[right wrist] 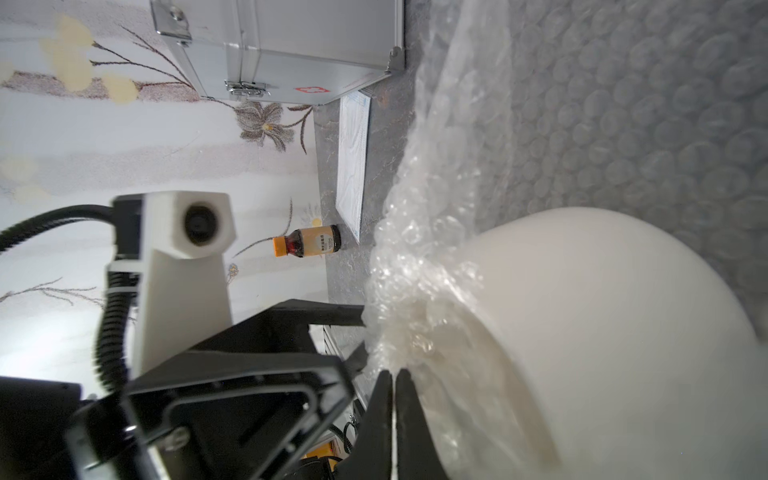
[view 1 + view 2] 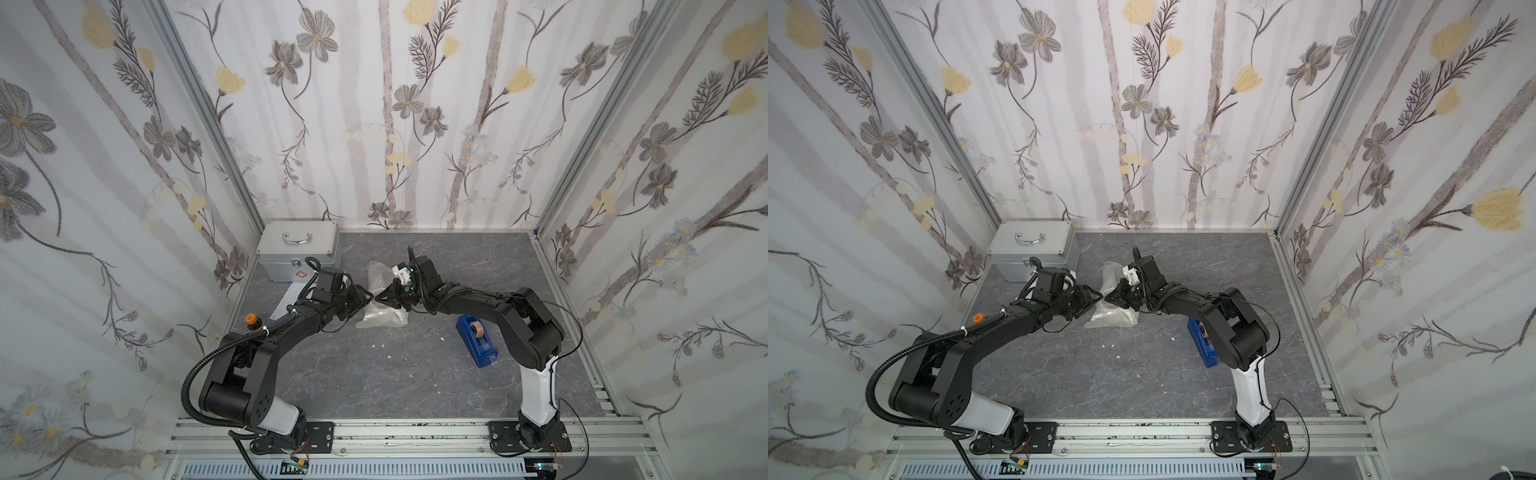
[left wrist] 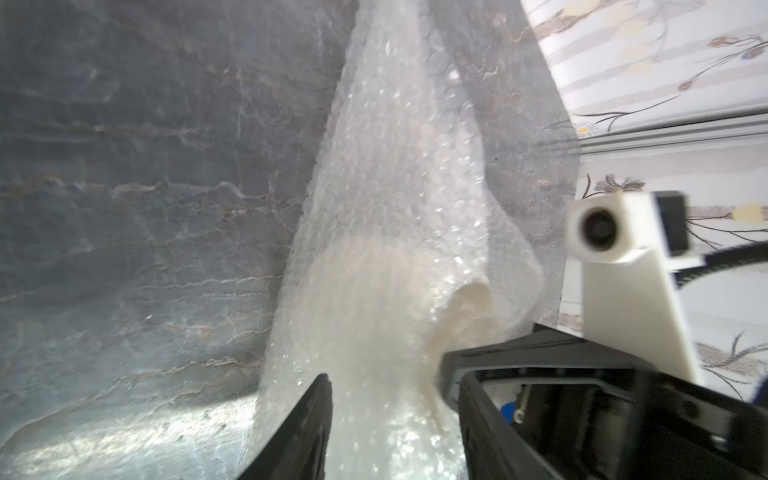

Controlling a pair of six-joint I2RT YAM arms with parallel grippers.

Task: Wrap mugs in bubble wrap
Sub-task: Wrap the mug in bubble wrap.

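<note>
The bubble wrap (image 2: 384, 313) lies bunched at mid-table in both top views, and the mug is hidden under it there. In the right wrist view the cream mug (image 1: 602, 332) shows bare beside the gathered bubble wrap (image 1: 419, 266). In the left wrist view the mug (image 3: 374, 291) shows through the wrap (image 3: 399, 166). My right gripper (image 1: 392, 376) is shut, pinching a gathered edge of the wrap. My left gripper (image 3: 395, 399) faces it tip to tip (image 2: 368, 296), with its jaws apart and wrap between them. The right gripper's tip (image 2: 379, 297) nearly touches the left one.
A silver case (image 2: 297, 249) stands at the back left, with a white sheet (image 2: 286, 301) in front of it. A brown bottle with an orange cap (image 2: 251, 322) stands by the left arm. A blue tape dispenser (image 2: 478, 338) lies to the right. Small white scraps (image 2: 378, 345) dot the table.
</note>
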